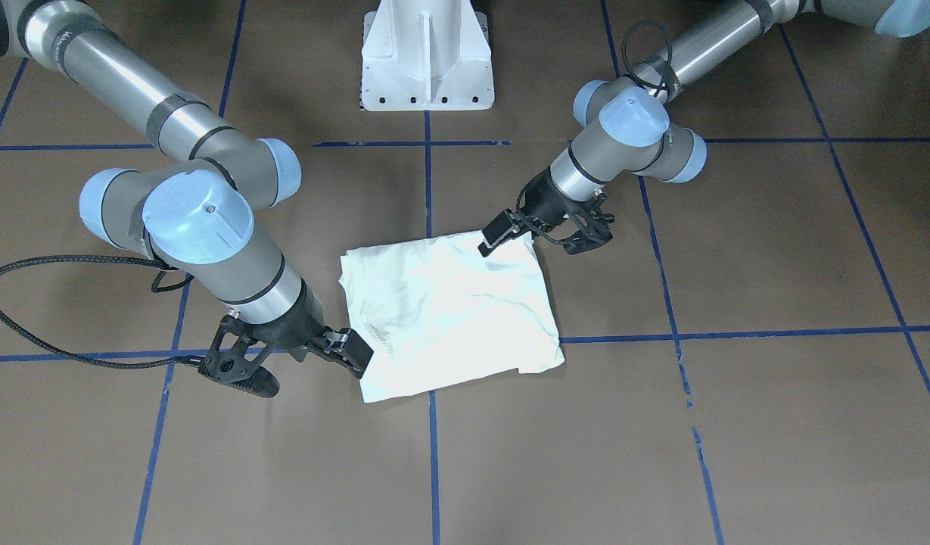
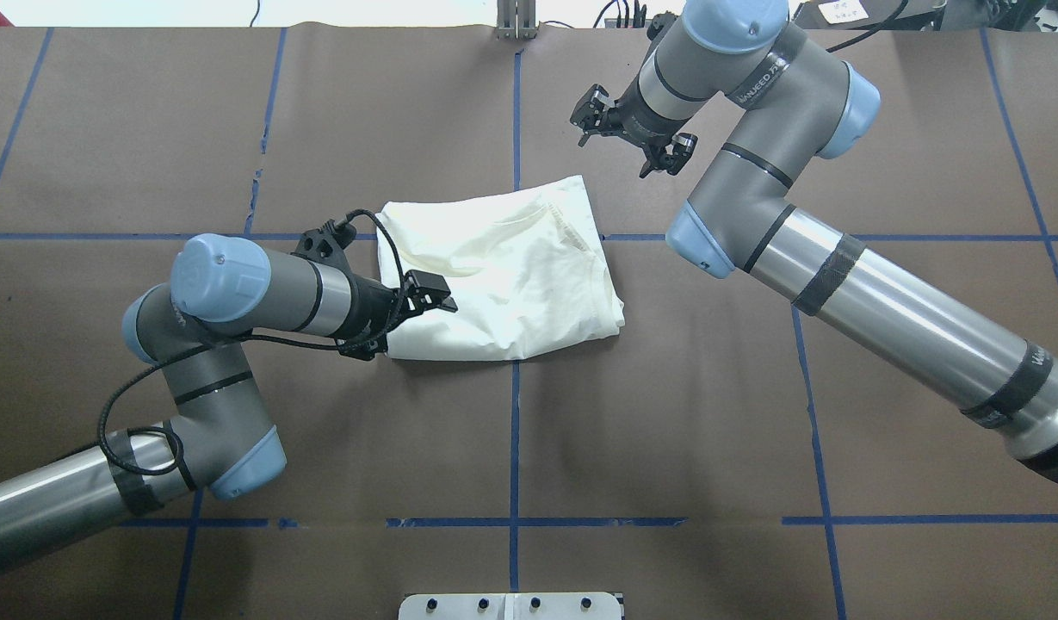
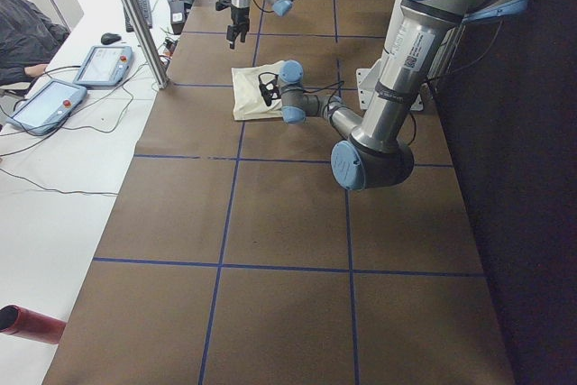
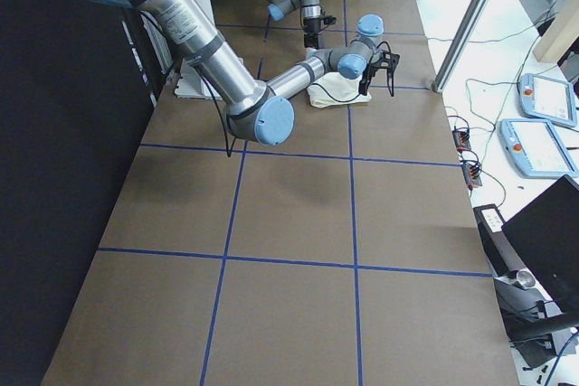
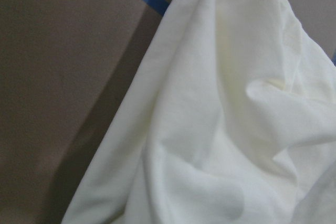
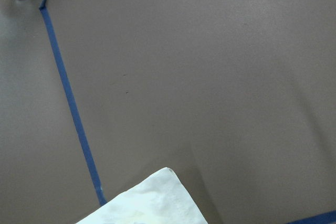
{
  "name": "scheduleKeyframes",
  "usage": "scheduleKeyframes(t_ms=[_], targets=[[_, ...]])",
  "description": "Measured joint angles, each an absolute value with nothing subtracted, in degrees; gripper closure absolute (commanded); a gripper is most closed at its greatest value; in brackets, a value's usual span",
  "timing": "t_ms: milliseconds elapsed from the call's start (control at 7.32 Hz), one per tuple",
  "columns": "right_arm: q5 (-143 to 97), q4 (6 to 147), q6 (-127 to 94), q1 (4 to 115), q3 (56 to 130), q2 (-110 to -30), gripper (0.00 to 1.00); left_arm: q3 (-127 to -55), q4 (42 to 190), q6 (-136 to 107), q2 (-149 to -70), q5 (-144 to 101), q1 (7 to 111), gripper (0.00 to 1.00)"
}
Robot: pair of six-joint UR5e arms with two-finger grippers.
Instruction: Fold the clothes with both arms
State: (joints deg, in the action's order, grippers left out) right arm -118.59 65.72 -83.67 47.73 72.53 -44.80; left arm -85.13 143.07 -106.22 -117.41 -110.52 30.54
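Note:
The cream-white shirt (image 1: 449,310) lies folded into a rough rectangle, plain side up, in the middle of the brown table (image 2: 503,275); no print shows. My left gripper (image 1: 502,233) hovers low over the shirt's corner nearest the robot's left side (image 2: 430,297), with its shadow on the cloth. Its jaws look open and not closed on the fabric. The left wrist view shows white cloth (image 5: 220,129) and bare table. My right gripper (image 1: 353,356) is raised above the table beside the far corner (image 2: 590,110), open and empty. The right wrist view shows just a shirt corner (image 6: 152,203).
The white pedestal (image 1: 427,68) stands at the robot's side of the table. Blue tape lines (image 2: 514,387) cross the brown surface. Operator tablets (image 3: 54,101) lie on a white bench beyond the table's far edge.

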Motion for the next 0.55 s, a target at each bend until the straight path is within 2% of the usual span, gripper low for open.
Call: scheduleKeyframes(t_ms=[546], targets=[[-118.6,65.6,-83.7,47.7,72.7,-45.0,0.0,-87.6,143.1,-104.9,-117.1,-108.6,26.3,0.01]])
